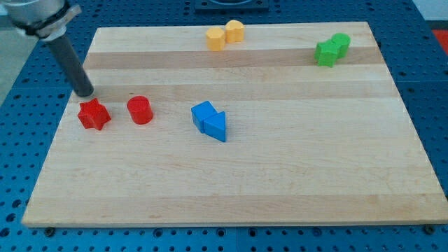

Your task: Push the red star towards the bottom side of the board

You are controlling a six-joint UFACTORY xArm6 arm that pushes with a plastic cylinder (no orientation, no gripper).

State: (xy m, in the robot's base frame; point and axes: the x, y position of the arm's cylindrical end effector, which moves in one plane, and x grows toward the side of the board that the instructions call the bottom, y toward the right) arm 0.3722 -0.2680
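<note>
The red star (94, 115) is seen near the view's left edge of the tabletop (280, 182), roughly midway between the view's top and bottom. No pincer is carried by the arm, so no open or closed state can be told; a straight dark rod is fitted instead. My tip (85, 93) is placed just above the red star toward the view's top, very close to its upper edge; whether the two touch cannot be told.

Taking the red star as the landmark, the other blocks are counted outward. One red cylinder (140, 110) is found just to the star's right, apart from it. Two blue blocks are seen farther right of the star and slightly lower: a blue cube-like block (204, 113) and a blue wedge-shaped block (217, 127), pressed together. Two yellow blocks (225, 34), rounded in shape and touching each other, are set well up and to the right of the star, near the view's top edge. Two green blocks (332, 49), also touching, are placed farthest from the star, near the top right corner; their shapes cannot be made out exactly. Eight blocks are thus counted in all.

The tabletop is made of pale wooden planks with the grain running left to right. It is laid on a blue perforated base (430, 84) that is seen on all sides around it.
</note>
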